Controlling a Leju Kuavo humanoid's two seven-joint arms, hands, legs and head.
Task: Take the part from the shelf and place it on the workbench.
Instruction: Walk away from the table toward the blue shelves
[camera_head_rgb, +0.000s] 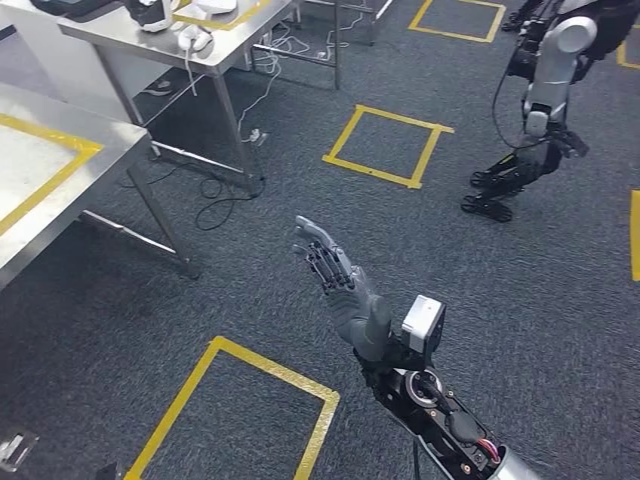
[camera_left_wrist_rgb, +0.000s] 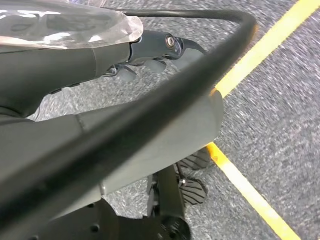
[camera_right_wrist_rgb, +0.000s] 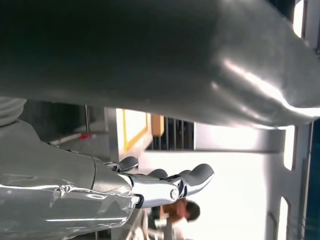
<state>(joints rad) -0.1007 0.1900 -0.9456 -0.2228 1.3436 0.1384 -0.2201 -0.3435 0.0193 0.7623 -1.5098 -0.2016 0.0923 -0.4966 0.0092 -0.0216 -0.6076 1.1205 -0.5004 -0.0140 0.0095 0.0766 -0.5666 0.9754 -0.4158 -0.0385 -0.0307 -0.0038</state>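
Grey-fingered right hand (camera_head_rgb: 343, 290) raised, spread and holding nothing, risking clipping the steel yellow-taped worktop (camera_head_rgb: 45, 190) while approaching, left hand's (camera_left_wrist_rgb: 151, 55) state unclear.

No legible text or labels.

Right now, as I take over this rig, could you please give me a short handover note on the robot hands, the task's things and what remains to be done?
Right robot hand: raised over the carpet, fingers extended and apart, holding nothing.
Left robot hand: hanging above the carpet beside a yellow floor line, nothing seen in its fingers, though its view is partly blocked.
Things: a steel workbench with yellow tape stands ahead to the left. Neither the part nor the shelf can be placed from these views.
Done: nothing visibly; no part lies on the bare stretch of workbench that shows.
Left: find the shelf, take the part, set it on the workbench.
Note: another robot stands ahead to the right.
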